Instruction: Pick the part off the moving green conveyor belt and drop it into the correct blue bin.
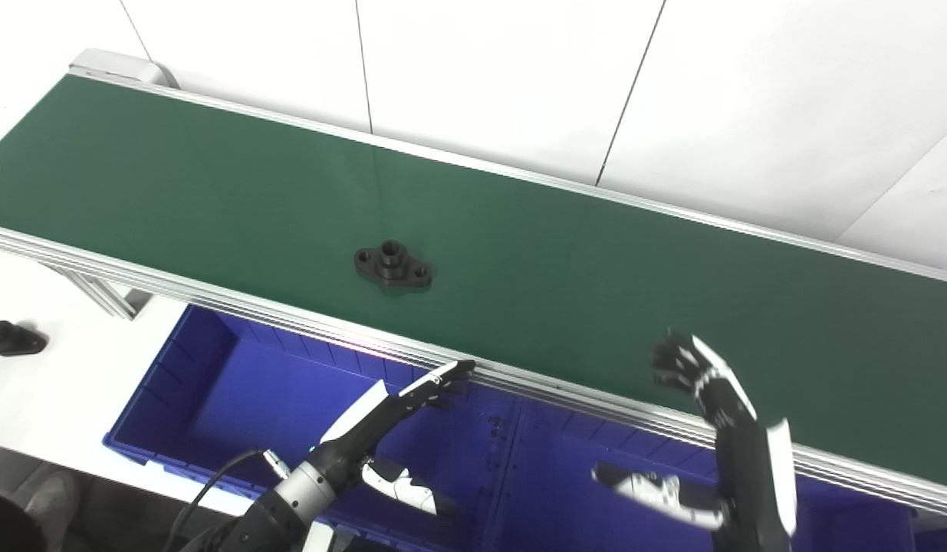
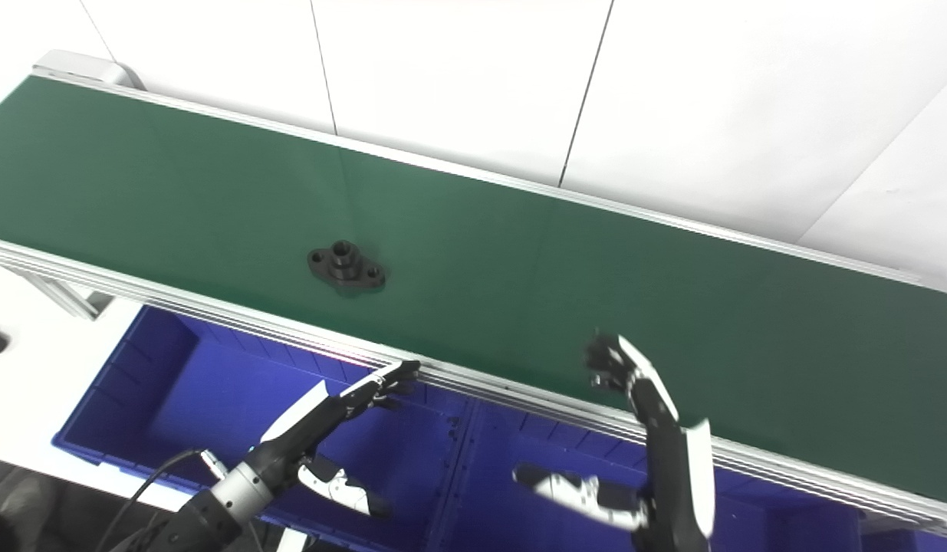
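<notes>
Black flanged part (image 1: 392, 266) on belt (image 1: 596, 284): looks rigid, dense; grip raised hub. Both hands (image 1: 412, 399) (image 1: 699, 376) empty, fingers spread.

I count one green conveyor belt (image 1: 565, 284), two black parts: one on the belt (image 1: 392, 265) and one on the white table (image 1: 11, 338), two blue bins (image 1: 235, 383) (image 1: 596, 452), and my two hands (image 1: 381, 429) (image 1: 711, 429)

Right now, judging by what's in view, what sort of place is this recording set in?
Most likely a factory-style sorting station or lab mock-up: a long green conveyor belt carries a black flanged part, with blue bins below its near edge against plain white wall panels.
</notes>
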`<state>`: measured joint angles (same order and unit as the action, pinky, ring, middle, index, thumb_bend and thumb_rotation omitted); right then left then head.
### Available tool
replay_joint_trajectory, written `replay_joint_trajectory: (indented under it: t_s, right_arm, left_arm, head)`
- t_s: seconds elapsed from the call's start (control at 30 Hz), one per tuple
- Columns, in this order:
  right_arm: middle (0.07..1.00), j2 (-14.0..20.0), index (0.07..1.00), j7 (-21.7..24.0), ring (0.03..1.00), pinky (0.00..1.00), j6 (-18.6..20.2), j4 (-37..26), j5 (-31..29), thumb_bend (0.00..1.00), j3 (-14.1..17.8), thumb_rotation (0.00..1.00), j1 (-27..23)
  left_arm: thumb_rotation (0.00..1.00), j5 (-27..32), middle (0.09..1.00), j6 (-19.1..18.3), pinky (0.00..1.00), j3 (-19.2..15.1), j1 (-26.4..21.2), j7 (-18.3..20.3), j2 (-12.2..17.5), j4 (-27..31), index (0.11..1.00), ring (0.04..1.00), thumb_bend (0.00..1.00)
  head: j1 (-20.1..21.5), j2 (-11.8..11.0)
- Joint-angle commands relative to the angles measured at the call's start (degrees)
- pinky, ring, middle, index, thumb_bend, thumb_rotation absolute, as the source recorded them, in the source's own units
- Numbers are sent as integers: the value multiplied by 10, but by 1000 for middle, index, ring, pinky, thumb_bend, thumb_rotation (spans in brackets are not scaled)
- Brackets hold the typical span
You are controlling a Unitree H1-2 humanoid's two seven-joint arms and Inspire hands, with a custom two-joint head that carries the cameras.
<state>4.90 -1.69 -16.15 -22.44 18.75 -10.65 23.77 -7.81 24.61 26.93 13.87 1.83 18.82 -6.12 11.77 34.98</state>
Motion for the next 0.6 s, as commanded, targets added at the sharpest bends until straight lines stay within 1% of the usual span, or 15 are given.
replay_joint_trajectory:
  t_s: [0.0, 0.13, 0.2, 0.3, 0.37, 0.53, 0.57]
  right_arm:
    - [784, -7, 831, 8, 759, 702, 20, -21, 18, 902, 3, 271, -18]
    - [794, -20, 838, 28, 770, 729, 82, -26, 49, 871, 0, 257, -68]
    - [800, -24, 838, 36, 777, 742, 105, -22, 59, 861, -3, 248, -88]
    - [804, -27, 843, 49, 771, 720, 139, -11, 89, 849, -8, 277, -125]
    - [807, -25, 846, 58, 773, 721, 156, -2, 102, 842, -11, 288, -147]
    - [807, -25, 847, 67, 782, 728, 176, 28, 112, 837, -15, 289, -192]
    - [805, -26, 849, 71, 782, 732, 186, 34, 117, 836, -16, 292, -203]
  left_arm:
    - [411, 7, 943, 23, 827, 2, -11, -14, 7, 6, 947, 899, 952]
    - [427, 15, 946, 23, 853, 2, -16, -6, 13, 1, 949, 912, 955]
    - [429, 18, 950, 23, 857, 2, -18, -4, 16, 0, 951, 916, 955]
    - [447, 18, 951, 23, 846, 4, -20, -5, 21, -2, 953, 913, 959]
    - [444, 21, 951, 23, 858, 3, -21, -3, 24, -1, 955, 917, 959]
    - [456, 21, 953, 23, 882, 2, -16, -2, 31, 8, 961, 927, 968]
    - [455, 19, 953, 23, 882, 1, -13, -2, 34, 12, 961, 927, 968]
  head:
    - [-1, 0]
    - [28, -2]
    - [41, -2]
    - [52, -3]
    - [56, -4]
    - [62, -3]
    - [62, -2]
